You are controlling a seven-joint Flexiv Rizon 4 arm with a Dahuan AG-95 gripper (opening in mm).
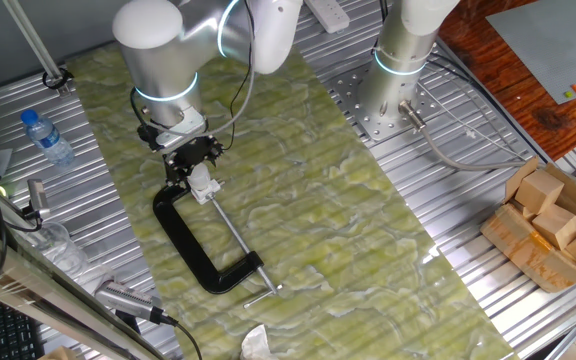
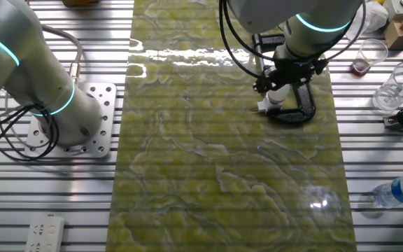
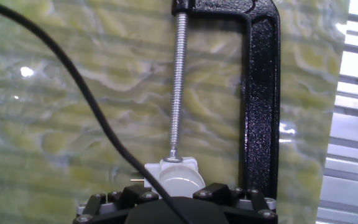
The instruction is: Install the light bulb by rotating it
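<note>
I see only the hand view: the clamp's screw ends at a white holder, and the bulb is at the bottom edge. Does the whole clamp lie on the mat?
Observer: Yes. In one fixed view the C-clamp lies flat on the green mat. The gripper is over one end, and the screw's handle bar is at the far end.
Operator: Thank you. Is any other thing near the light bulb?
Observer: The nearest loose thing I see is a clear cup. It lies off the mat on the ribbed table, well apart from the clamp.
</note>
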